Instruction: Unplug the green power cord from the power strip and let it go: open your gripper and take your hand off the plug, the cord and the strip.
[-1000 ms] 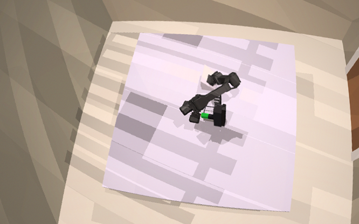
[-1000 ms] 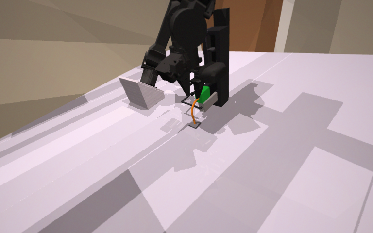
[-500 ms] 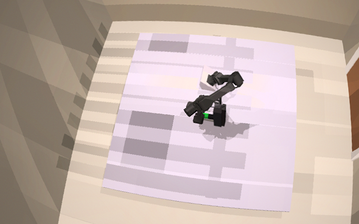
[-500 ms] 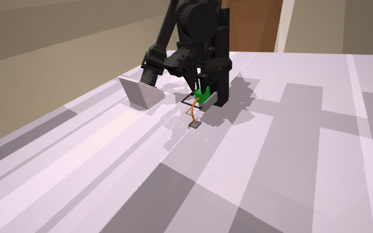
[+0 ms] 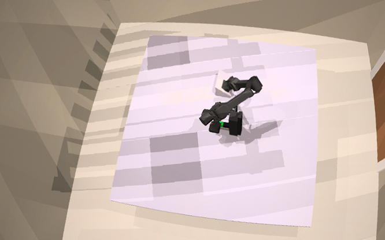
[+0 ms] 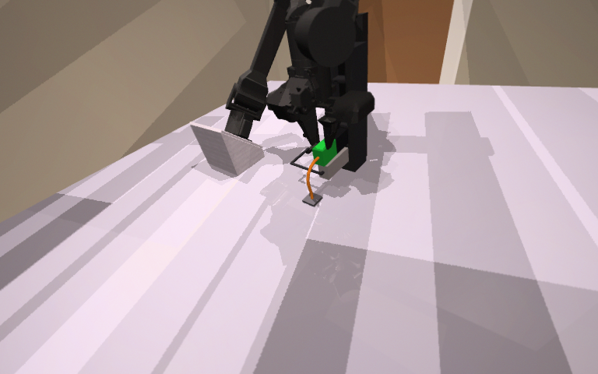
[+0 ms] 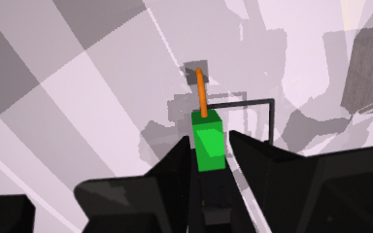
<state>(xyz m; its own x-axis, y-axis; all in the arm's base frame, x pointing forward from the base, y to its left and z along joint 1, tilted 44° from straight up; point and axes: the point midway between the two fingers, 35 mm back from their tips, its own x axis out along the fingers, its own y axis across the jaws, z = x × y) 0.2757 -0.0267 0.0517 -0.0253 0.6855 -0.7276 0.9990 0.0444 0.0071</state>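
The green plug sits at the side of the upright black power strip, with a short black piece between them in the top view. Its orange cord curves down to a small dark square plate on the table. My gripper is partly open, its fingertips on either side of the plug. The wrist view shows a narrow gap on each side. Whether the plug is seated in a socket is hidden.
A thin black wire frame stands out beside the plug. A grey block lies under the plug. The arm's base stands on a slanted grey wedge. The pale tabletop carries striped shadows.
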